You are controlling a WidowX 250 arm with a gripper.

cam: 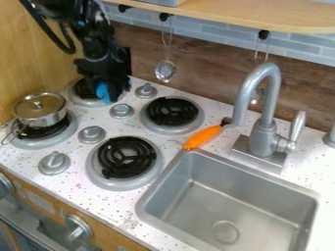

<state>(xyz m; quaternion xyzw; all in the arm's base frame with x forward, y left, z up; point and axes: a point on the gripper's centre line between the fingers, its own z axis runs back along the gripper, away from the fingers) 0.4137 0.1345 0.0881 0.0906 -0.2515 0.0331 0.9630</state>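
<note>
object (103,92), bright blue, partly hidden

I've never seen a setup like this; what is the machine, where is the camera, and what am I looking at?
The machine is a black robot arm, entering at the upper left. One fixed camera looks down at a slant on a white speckled counter. The black gripper hangs over a rear burner; something blue shows there, but whether it is held is unclear. A lidded metal pot sits on another burner. An orange tapered object lies between the grey sink and stove.
</note>
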